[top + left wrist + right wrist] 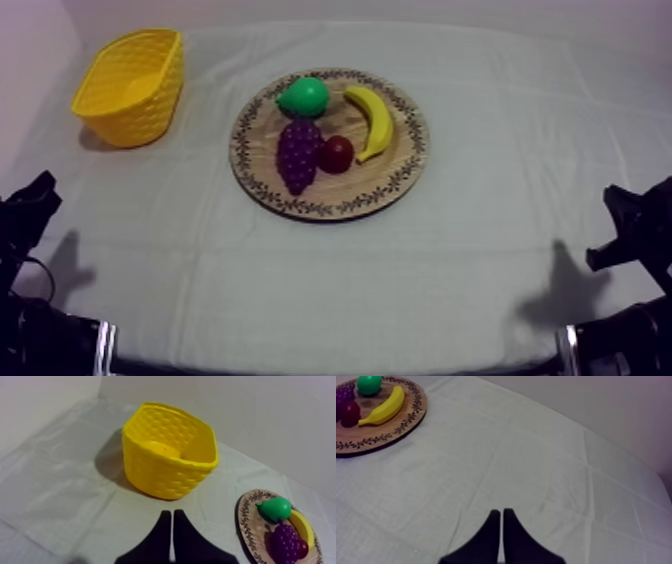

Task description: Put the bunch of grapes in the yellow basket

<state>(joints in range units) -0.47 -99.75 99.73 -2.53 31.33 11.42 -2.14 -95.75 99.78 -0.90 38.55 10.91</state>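
Grey-white cloth point(480, 270) is seen covering the counter, with a pale wall behind it.

Top view: the yellow basket point(150, 105) is placed at the far left of the counter. The wooden board point(352, 190) is set near the middle, well apart from the basket. The bunch of grapes point(299, 152) is lying on the board, left of centre. The small red fruit point(337, 154) is found just beside it, the pear point(304, 95) at its far end, and the banana point(372, 120) along the board's right side. The left arm point(30, 215) and right arm point(640, 225) are held low at the near edges, both well away from the board.

Left wrist view: the left gripper point(172, 518) is recorded over bare cloth in front of the basket, its fingers point(161, 536) pressed together into a narrow wedge, nothing between them. The board with the grapes is noted beside the basket.

Right wrist view: the right gripper point(501, 516) is recorded above bare cloth, fingers point(491, 536) likewise pressed together on nothing. The board is seen well apart from it.
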